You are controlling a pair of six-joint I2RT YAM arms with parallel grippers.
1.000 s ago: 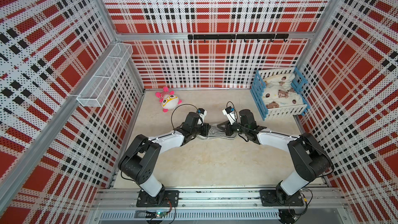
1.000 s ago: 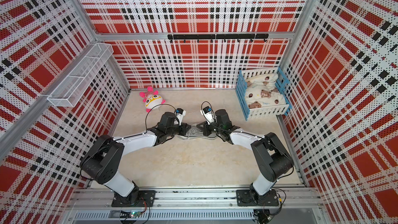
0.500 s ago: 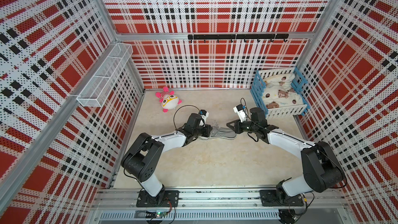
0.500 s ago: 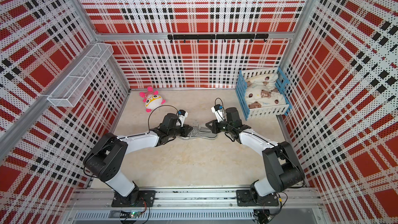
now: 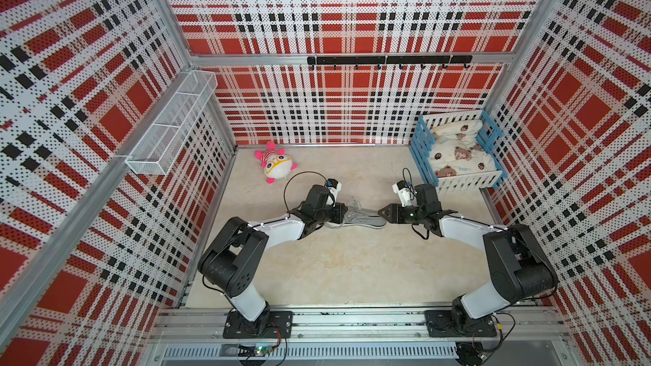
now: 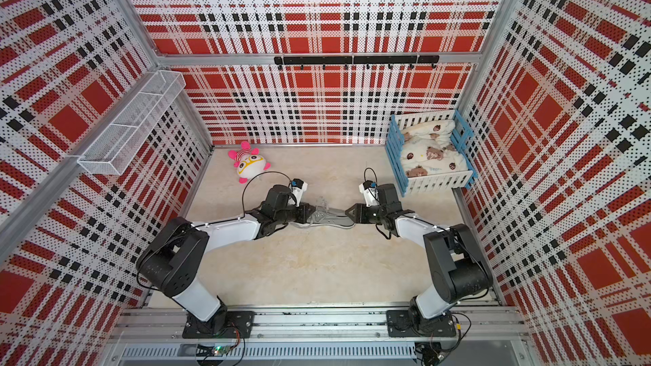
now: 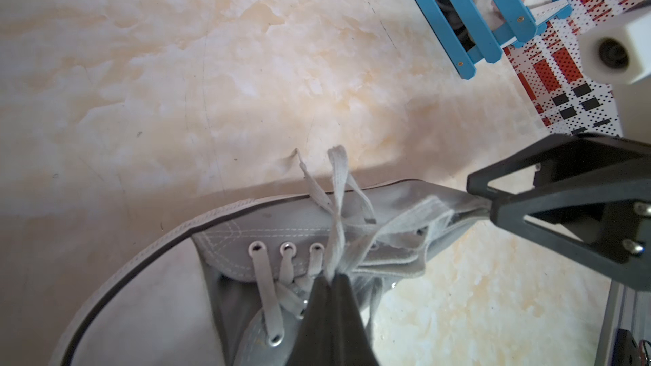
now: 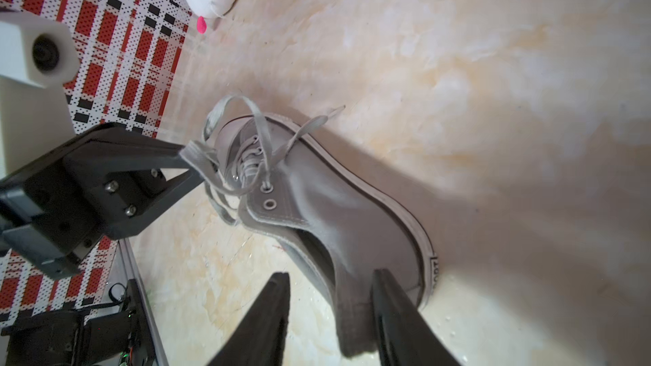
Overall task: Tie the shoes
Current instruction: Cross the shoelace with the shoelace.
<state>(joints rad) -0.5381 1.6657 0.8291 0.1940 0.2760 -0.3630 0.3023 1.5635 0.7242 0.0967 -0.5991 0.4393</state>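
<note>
At the eyelets (image 7: 288, 248), pinched laces (image 7: 337, 188) in closed left gripper (image 7: 333, 277); with right gripper (image 8: 331, 272) open around heel (image 8: 352, 311), risked dragging unheld sneaker (image 5: 366, 220).

Both arms are twins, honestly: the left arm (image 5: 278, 228) and right arm (image 5: 465, 230) have fat black joint housings with glossy white shells over the links. Each one's bolted to a black base plate (image 5: 259, 323) on a bare aluminium rail (image 5: 352, 318). The left gripper (image 8: 188, 163) and right gripper (image 7: 479, 196) are matte black, with hollow triangular fingers (image 8: 141, 146) and little silver screws (image 8: 112, 186) at the root. There's a white blocky camera housing (image 7: 634, 47) on each wrist, with a thin black cable (image 5: 308, 172) looping off it.
</note>
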